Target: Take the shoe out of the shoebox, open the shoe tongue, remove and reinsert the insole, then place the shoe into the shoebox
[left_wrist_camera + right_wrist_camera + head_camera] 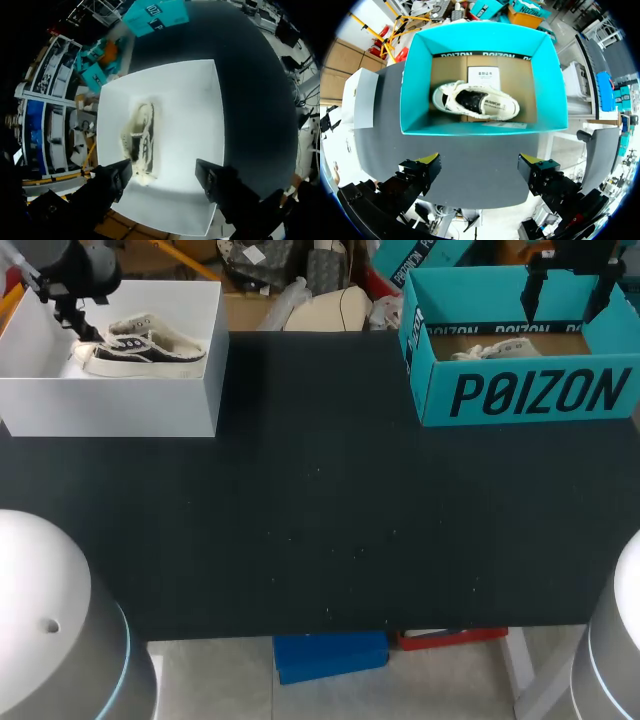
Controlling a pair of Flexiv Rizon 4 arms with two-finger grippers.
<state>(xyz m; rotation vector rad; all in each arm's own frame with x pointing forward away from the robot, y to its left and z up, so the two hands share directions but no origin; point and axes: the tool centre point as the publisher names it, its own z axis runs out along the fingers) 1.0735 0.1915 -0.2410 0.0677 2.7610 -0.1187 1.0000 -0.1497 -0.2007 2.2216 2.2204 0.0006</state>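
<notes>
Head view: black desk [320, 510] with two open shoeboxes at its far corners. White shoebox [110, 405], at the far left corner, holds a dark-and-cream shoe [150, 348] on its floor. Teal shoebox [530, 395], at the far right corner, holds a cream shoe [488, 352], only partly seen over the near wall. Left arm [70, 270] comes in over the white shoebox, its jaws just beside the shoe's end nearer the desk's left edge; contact cannot be told from here. Right arm [565, 265] hangs over the teal shoebox, clear of it.

Left wrist view: left jaws wide open, holding nothing. The two fingers [117, 177] stand above the white shoebox [200, 110]. The dark-and-cream shoe [140, 137] lies lengthwise ahead of one finger, not between the two.

Right wrist view: right jaws wide open and empty. The teal shoebox [412, 85] lies ahead of the yellow-tipped fingers [427, 162]. The cream shoe [475, 102] sits upright on the box's cardboard floor, opening upward, next to a printed sheet [485, 76].
</notes>
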